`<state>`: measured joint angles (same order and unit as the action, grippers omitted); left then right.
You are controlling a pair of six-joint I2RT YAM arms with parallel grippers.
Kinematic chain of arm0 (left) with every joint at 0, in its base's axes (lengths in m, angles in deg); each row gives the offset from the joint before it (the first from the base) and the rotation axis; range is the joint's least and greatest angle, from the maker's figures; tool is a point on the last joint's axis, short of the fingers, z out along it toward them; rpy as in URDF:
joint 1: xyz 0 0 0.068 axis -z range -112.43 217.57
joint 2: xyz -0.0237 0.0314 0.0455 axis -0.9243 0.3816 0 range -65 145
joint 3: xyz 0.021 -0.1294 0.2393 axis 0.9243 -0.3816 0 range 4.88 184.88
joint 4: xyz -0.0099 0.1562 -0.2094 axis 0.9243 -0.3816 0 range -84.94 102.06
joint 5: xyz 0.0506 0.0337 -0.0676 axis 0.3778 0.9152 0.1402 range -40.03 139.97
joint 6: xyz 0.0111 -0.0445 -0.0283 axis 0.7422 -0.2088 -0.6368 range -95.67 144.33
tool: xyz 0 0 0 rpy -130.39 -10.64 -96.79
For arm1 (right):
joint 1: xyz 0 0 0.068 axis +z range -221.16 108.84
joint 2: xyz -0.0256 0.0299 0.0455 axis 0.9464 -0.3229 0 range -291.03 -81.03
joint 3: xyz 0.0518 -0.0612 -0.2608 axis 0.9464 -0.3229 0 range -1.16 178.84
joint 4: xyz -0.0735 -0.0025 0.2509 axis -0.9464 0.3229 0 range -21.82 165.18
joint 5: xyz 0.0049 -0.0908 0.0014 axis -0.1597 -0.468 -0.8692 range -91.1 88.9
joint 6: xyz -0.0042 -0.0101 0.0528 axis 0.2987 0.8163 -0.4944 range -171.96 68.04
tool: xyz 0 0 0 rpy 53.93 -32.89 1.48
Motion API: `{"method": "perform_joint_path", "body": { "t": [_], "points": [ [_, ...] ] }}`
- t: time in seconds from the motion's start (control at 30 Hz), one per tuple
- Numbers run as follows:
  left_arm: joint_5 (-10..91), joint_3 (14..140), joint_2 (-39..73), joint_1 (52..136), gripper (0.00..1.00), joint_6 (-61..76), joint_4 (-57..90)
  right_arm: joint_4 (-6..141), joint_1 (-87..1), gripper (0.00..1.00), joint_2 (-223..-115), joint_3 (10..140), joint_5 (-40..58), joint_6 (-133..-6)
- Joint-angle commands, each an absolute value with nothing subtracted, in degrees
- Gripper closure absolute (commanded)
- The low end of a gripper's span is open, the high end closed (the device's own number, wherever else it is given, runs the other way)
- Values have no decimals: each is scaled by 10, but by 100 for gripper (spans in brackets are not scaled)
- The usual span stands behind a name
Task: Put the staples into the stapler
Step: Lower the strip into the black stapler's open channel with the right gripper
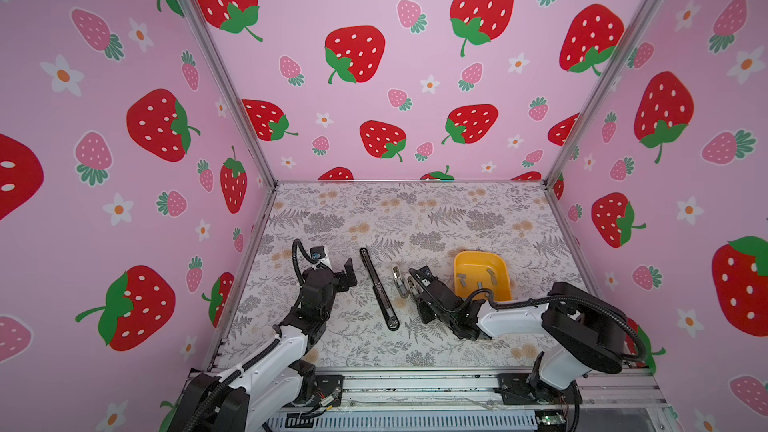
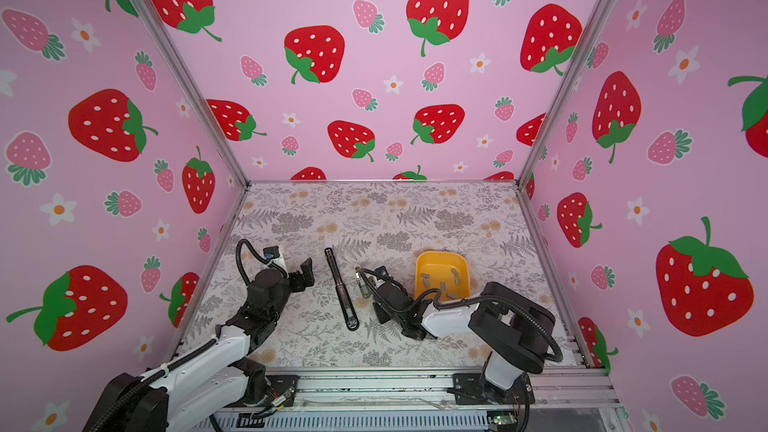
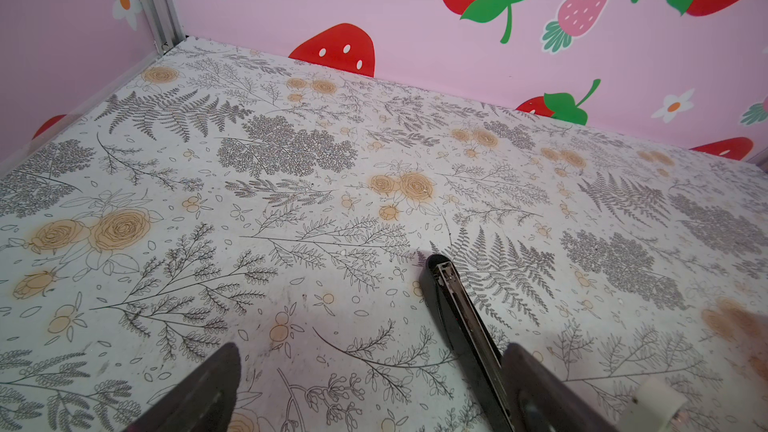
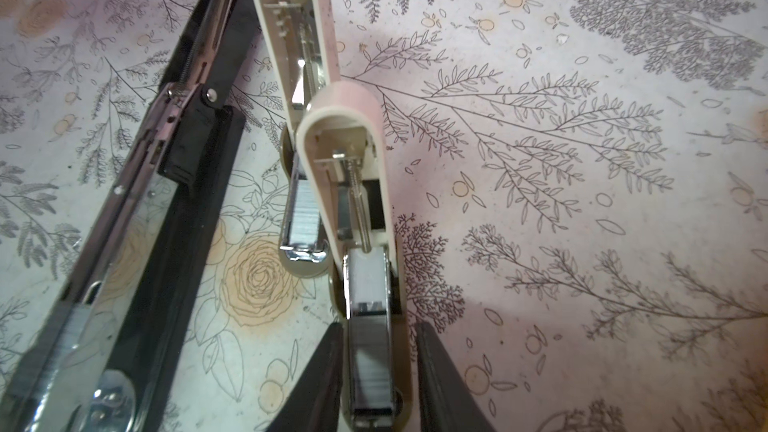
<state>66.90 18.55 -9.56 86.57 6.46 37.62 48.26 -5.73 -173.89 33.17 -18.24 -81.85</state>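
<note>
Two small cream staplers lie open side by side, lids up. My right gripper is open, its fingers standing either side of the nearer stapler, whose channel holds a grey strip of staples. The farther cream stapler also has staples in its channel. More staples lie loose in the yellow tray. My left gripper is open and empty, just left of the long black stapler, which lies opened flat. In both top views the right gripper covers part of the cream staplers.
The yellow tray stands close behind the right arm. The long black stapler lies right beside the cream ones. Pink strawberry walls enclose the floral table on three sides; a metal rail runs along the front edge.
</note>
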Motion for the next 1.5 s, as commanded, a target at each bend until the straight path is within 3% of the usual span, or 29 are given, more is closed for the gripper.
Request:
{"method": "perform_joint_path", "body": {
  "t": [0.0, 0.2, 0.37, 0.57, 0.77, 1.03, 1.47],
  "points": [
    [672, 186, -97, 862, 1, 60, 389, 493, -52, 67, -1726, 326, -192, -823],
    [665, 193, -95, 862, 1, 57, 385, 518, -44, 63, -1683, 350, -202, -801],
    [681, 214, -79, 862, 1, -33, 384, 523, -6, 56, -1653, 370, -226, -770],
    [684, 267, -67, 862, 1, -74, 305, 496, 58, 44, -1703, 395, -230, -776],
    [594, 274, -28, 860, 1, -28, 318, 506, 97, 43, -1789, 446, -241, -784],
    [559, 277, -3, 860, 1, -22, 325, 506, 108, 55, -1808, 439, -260, -816],
    [605, 214, -88, 859, 1, -76, 328, 474, 114, 76, -1824, 421, -273, -847]
  ]
}}
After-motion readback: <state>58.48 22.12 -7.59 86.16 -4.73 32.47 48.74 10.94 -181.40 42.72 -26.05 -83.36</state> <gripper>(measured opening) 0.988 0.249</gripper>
